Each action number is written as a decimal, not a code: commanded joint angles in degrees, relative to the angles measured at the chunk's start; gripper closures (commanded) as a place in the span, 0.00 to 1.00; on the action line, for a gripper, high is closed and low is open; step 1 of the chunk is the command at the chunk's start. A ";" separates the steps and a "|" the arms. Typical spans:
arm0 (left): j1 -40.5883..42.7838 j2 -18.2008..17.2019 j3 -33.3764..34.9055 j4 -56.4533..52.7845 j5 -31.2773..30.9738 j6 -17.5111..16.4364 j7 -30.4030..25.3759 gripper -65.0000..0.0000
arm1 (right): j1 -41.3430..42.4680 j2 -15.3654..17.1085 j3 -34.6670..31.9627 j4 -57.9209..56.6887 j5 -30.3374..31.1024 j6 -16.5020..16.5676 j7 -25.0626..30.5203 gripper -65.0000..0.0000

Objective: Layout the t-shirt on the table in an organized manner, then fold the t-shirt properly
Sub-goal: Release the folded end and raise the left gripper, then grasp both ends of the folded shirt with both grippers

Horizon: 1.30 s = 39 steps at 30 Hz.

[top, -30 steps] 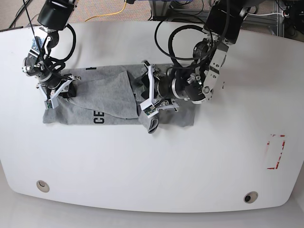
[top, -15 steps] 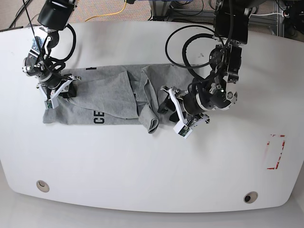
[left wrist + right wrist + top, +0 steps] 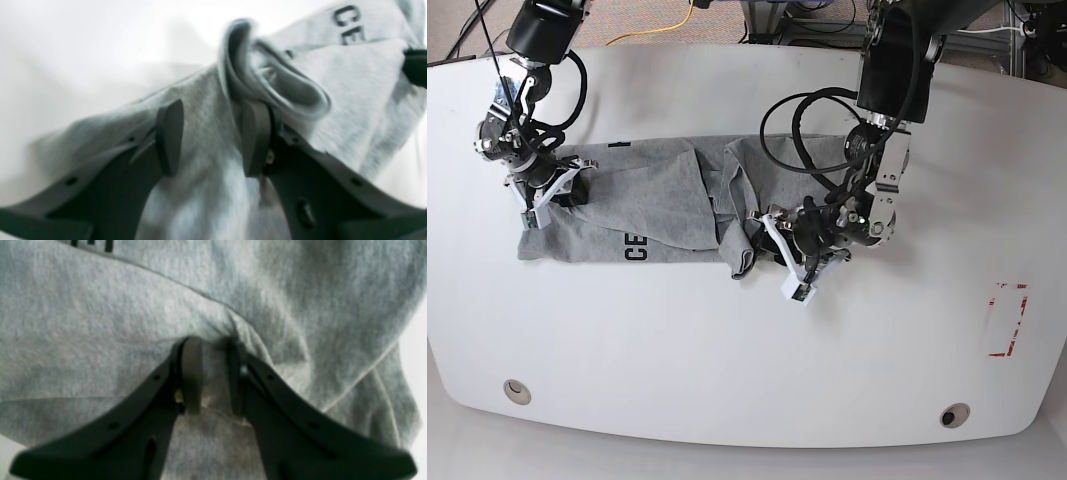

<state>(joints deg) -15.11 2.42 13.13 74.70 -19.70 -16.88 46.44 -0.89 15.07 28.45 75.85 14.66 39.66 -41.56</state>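
Since half a second ago: left gripper [image 3: 779, 255] shifted closer to the bunched middle fold of the heather-grey short-sleeved jersey t-shirt [image 3: 662, 205], arm now swung in over the garment's edge. Right gripper [image 3: 545, 195] unchanged in place, as before at the shirt's end.

Left gripper [image 3: 210, 140]: fingers [image 3: 170, 136] spread apart, straddling a ridge of grey fabric without pinching it; rolled hem loop just ahead of the fingertips; black lettering "CE" further ahead and to one side. Released, nothing held.

Right gripper [image 3: 211, 376]: fingers [image 3: 191, 373] drawn narrow onto a raised pleat of the shirt [image 3: 133, 306], cloth caught between the pads. Grasping the shirt.

Shirt location: lying crumpled across the glossy white curved-edge tabletop [image 3: 727, 350], stretched between the two grippers, a loose fold bunched beside the left one.

Surface: two small round metal grommets [image 3: 517, 390] near the front edge, well away from both grippers; red tape rectangle outline [image 3: 1007, 320] well apart from the left gripper, on its outer side. Beyond the table: grey carpet and a yellow cable [image 3: 667, 25].
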 commanded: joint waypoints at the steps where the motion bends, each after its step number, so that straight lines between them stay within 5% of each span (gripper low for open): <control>1: -3.30 2.02 2.92 -3.79 -1.00 -0.39 -2.96 0.60 | -0.65 -0.08 -0.45 -0.47 -2.74 0.34 -5.08 0.80; 10: -4.62 6.58 7.23 -5.82 -0.91 -0.39 -3.14 0.60 | -0.57 -0.08 -0.53 -0.47 -2.74 0.34 -5.08 0.80; 21: -1.11 6.42 9.86 2.62 -1.18 -0.57 -2.87 0.60 | -0.57 -0.08 -0.53 -0.47 -2.74 0.34 -5.08 0.80; 35: 11.11 -7.03 2.39 18.62 -1.26 -0.65 -3.05 0.60 | -0.39 -0.08 -0.45 -0.47 -2.74 0.34 -5.08 0.80; 39: 13.22 -8.88 -0.16 19.85 -1.09 -0.65 -3.05 0.74 | -0.39 -0.08 -0.45 -0.47 -2.74 0.34 -5.08 0.80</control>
<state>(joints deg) -2.17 -5.87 14.59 92.07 -19.73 -16.95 44.95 -0.82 15.05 28.40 75.85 14.85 39.68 -41.58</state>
